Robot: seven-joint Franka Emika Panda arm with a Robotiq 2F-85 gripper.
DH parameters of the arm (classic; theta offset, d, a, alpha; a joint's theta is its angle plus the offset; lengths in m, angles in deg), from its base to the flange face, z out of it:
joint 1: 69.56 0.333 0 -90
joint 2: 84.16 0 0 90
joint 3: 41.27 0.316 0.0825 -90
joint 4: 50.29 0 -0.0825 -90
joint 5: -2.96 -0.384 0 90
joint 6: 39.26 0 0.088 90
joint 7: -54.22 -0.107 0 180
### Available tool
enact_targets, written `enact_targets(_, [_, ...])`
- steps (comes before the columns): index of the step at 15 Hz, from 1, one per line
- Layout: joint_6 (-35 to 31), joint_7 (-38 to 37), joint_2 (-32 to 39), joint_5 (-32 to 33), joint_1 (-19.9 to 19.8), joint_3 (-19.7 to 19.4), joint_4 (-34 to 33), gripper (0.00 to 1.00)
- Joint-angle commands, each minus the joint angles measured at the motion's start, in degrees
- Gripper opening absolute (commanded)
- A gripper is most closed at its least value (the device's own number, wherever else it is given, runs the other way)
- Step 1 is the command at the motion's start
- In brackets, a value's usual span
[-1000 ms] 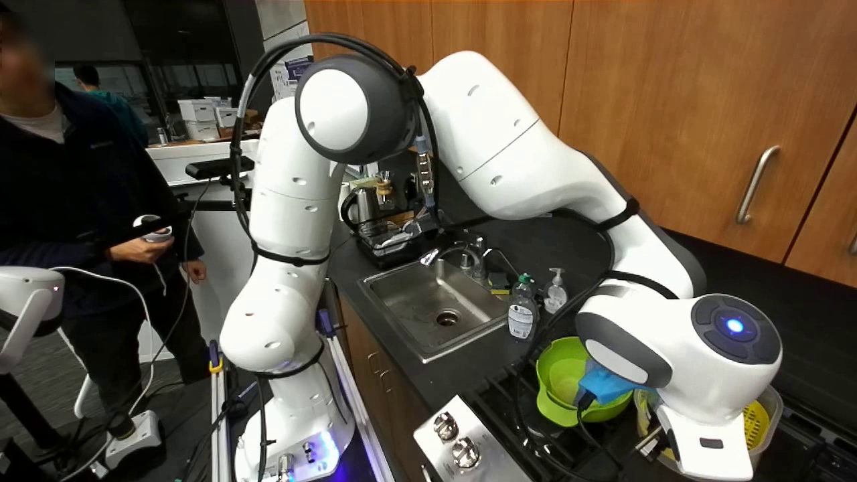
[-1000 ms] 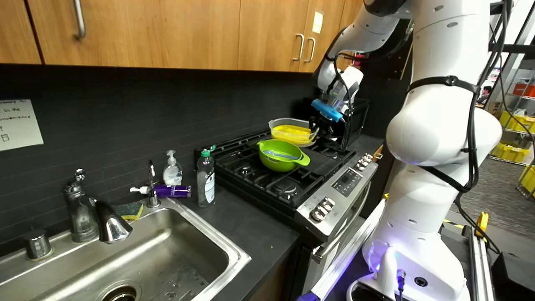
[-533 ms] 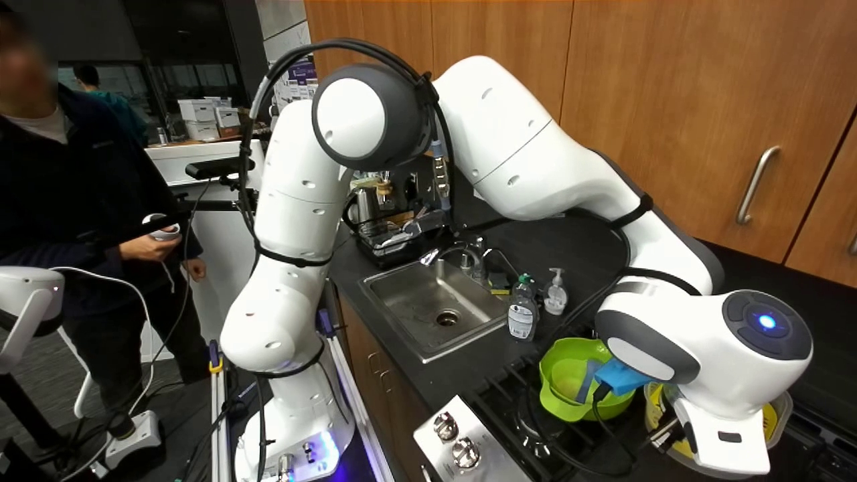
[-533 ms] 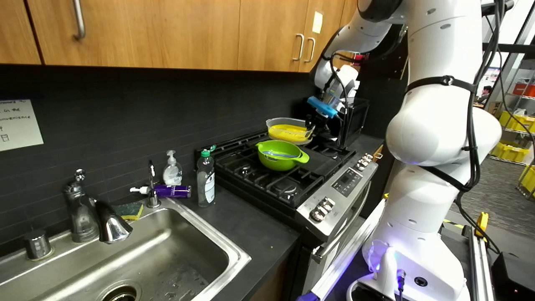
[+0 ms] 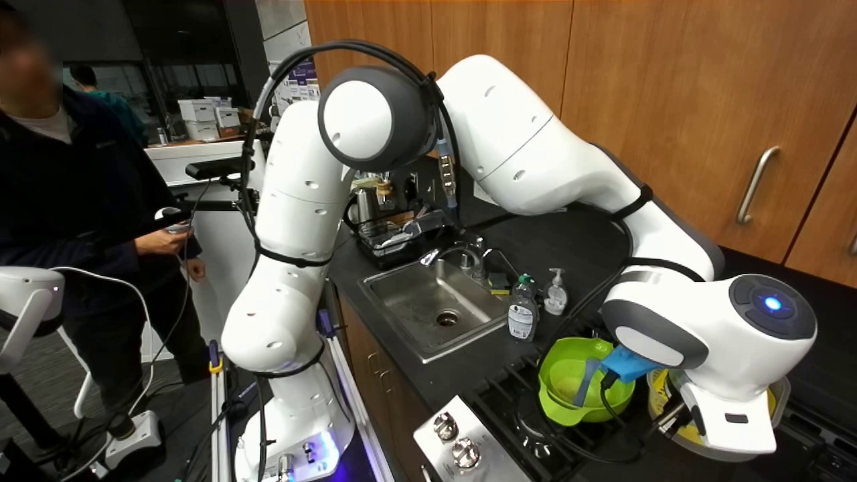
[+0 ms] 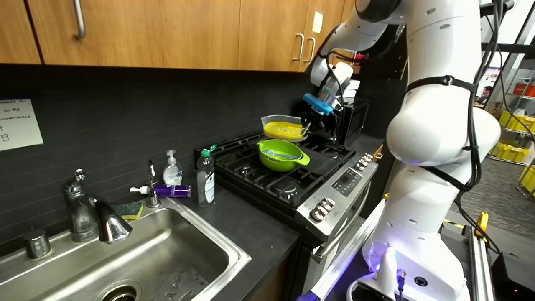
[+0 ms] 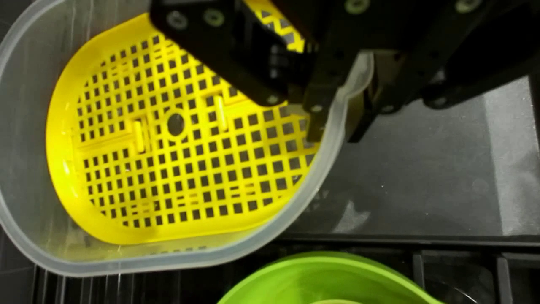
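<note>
My gripper (image 7: pixel 332 133) is shut on the rim of a clear oval plastic container (image 7: pixel 126 267), with one finger inside and one outside the wall. A yellow perforated strainer (image 7: pixel 185 169) lies inside the container. In an exterior view the gripper (image 6: pixel 309 121) is at the container's right end, and the container (image 6: pixel 264 121) appears raised a little above the stove. In an exterior view the arm hides the fingers and part of the container (image 5: pixel 779 398). A green bowl (image 6: pixel 279 165) with a blue-grey utensil (image 6: pixel 281 155) in it stands on the stove close by.
The black stove (image 6: pixel 288 190) has a front panel with knobs (image 6: pixel 322 209). A sink (image 6: pixel 175 251), a dish soap bottle (image 6: pixel 205 179) and a pump bottle (image 6: pixel 172 169) are beside it. Wooden cabinets (image 6: pixel 167 33) hang above. A person stands behind the arm in an exterior view.
The gripper and the container with the yellow strainer have moved together, away from the robot base and slightly up. The green bowl has stayed about where it was.
</note>
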Motion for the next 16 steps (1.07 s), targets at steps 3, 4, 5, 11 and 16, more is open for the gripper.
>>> enact_targets(3, [0.87,-1.29,-1.54,1.29,1.16,0.31,-0.47,0.05])
enact_targets(4, [0.86,-1.32,-1.57,1.41,1.33,0.34,-0.55,0.05])
enact_targets(5, [0.84,-1.36,-1.61,1.53,1.49,0.37,-0.58,0.05])
enact_targets(11, [0.67,-1.56,-1.85,2.53,2.12,0.49,-0.84,0.05])
enact_targets(16, [0.36,-1.98,-2.38,3.72,2.75,0.59,-1.01,0.05])
